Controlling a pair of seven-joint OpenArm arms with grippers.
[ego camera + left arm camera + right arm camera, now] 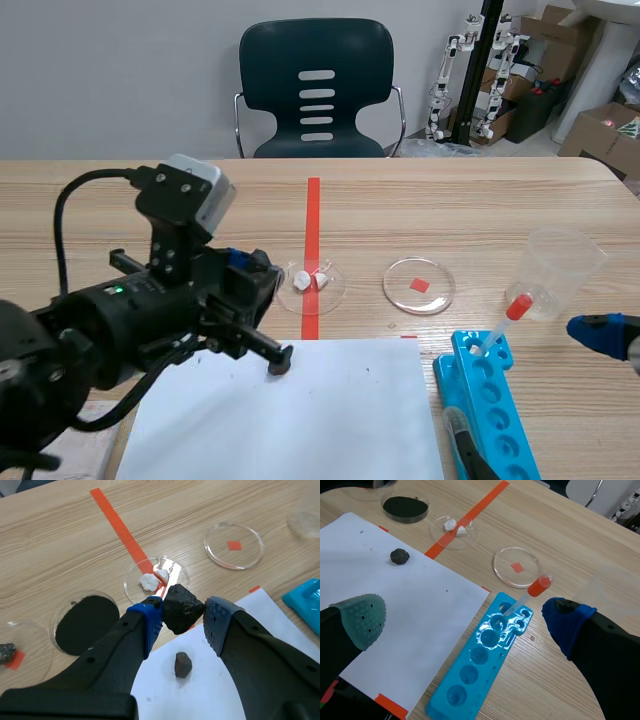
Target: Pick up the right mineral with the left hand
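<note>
1. Left gripper (183, 621) clenched on the black mineral (181, 607), pinched between both pads.
2. Mineral held at the fingertips, over the far edge of the white paper (165, 700) on the worktop (60, 545).
3. Under the gripper, on the paper: a smaller dark mineral (183, 664), apart from the held one.
4. Just ahead of the fingertips: a clear dish (176, 574) with white pieces (148, 582).
5. Right gripper (465, 617) released, fingers wide apart, nothing between; blue rack (480, 660) beneath.
</note>
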